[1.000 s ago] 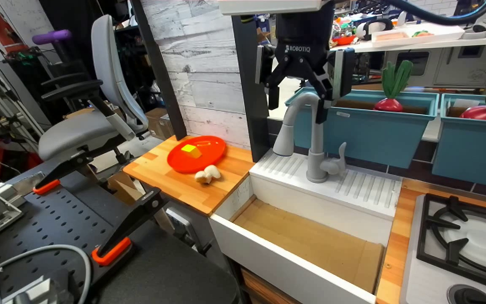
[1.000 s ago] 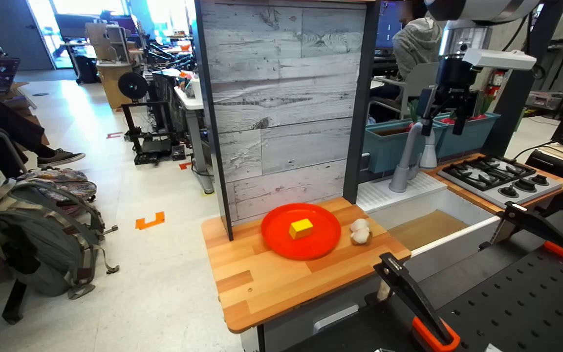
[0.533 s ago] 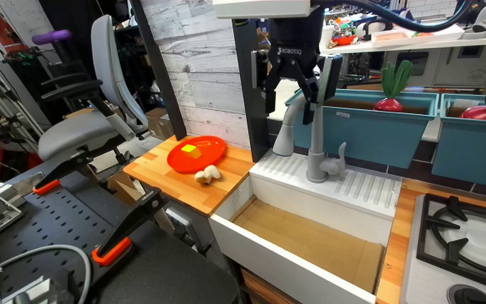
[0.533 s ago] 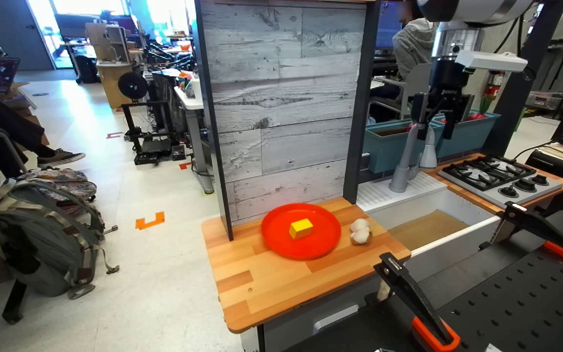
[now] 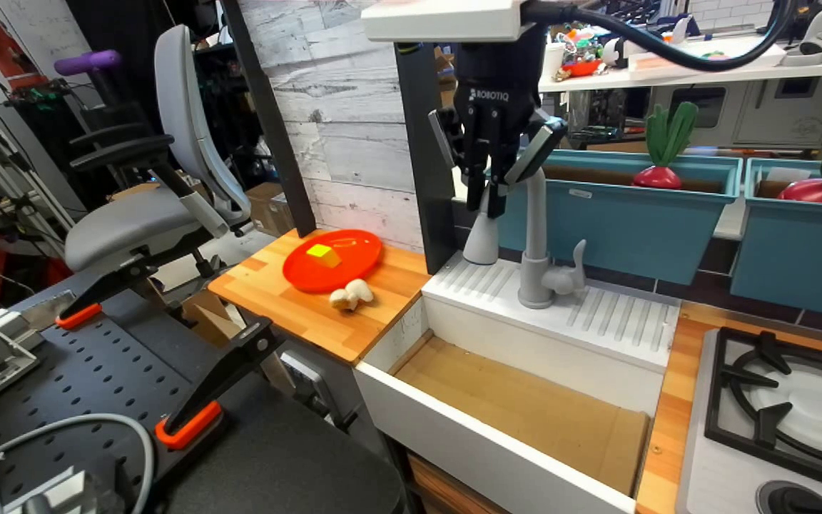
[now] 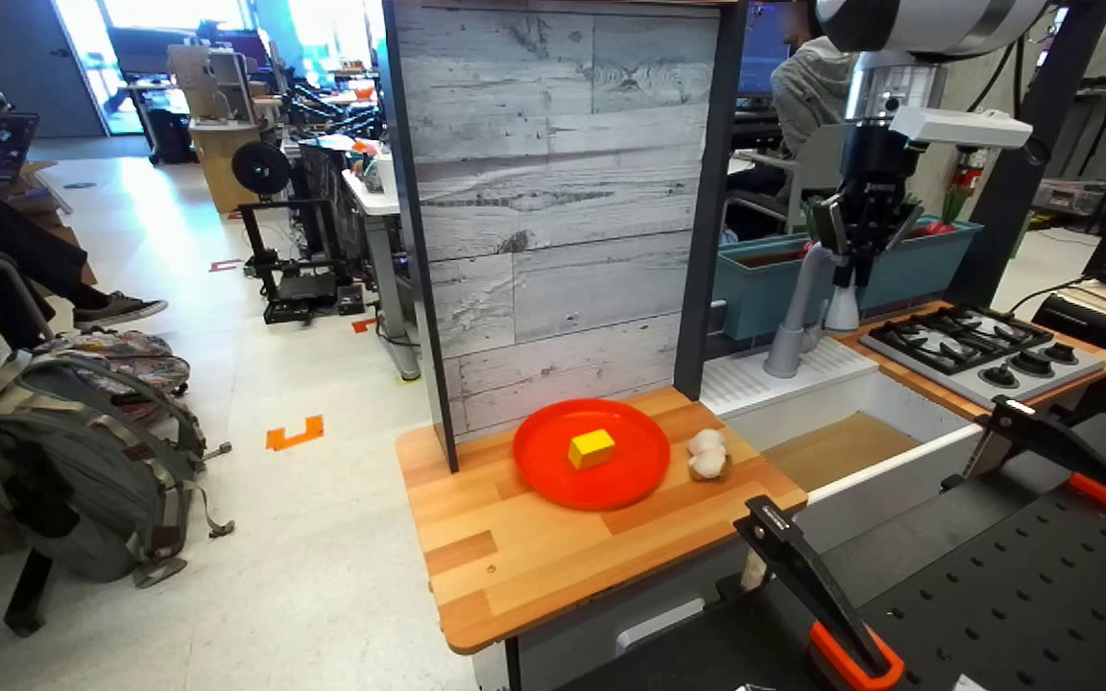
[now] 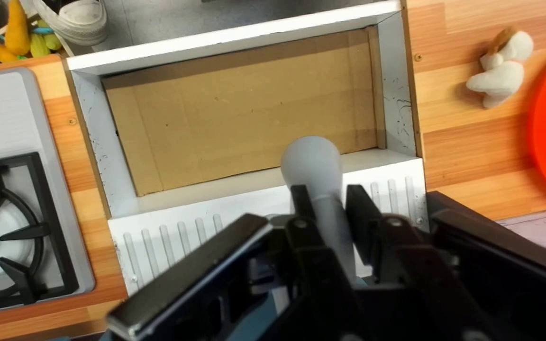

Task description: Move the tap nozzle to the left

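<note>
The tap nozzle, a matte grey inverted-J spout [image 5: 536,214] [image 6: 803,297], rises from the white ledge behind the sink. Its flared outlet [image 5: 481,243] hangs over that ledge in an exterior view and points toward the sink in the wrist view [image 7: 312,161]. My gripper [image 5: 486,204] [image 7: 331,201] comes down from above, its fingers [image 7: 362,203] on either side of the spout just behind the outlet. They stand close together along both edges of the spout, shut on it. The top of the arch is hidden behind the gripper in an exterior view.
The short lever handle [image 5: 579,264] sticks out beside the spout's base. Blue planters [image 5: 618,228] stand close behind. A stove [image 6: 975,350] flanks the sink [image 7: 249,113]; on its opposite side are a red plate [image 6: 553,480], two mushrooms [image 6: 709,455] and the wood-plank wall panel [image 6: 563,288].
My gripper has shifted from the spout's upright part toward the outlet, and its fingers have gone from wide apart to close around the spout. The spout itself looks almost unmoved.
</note>
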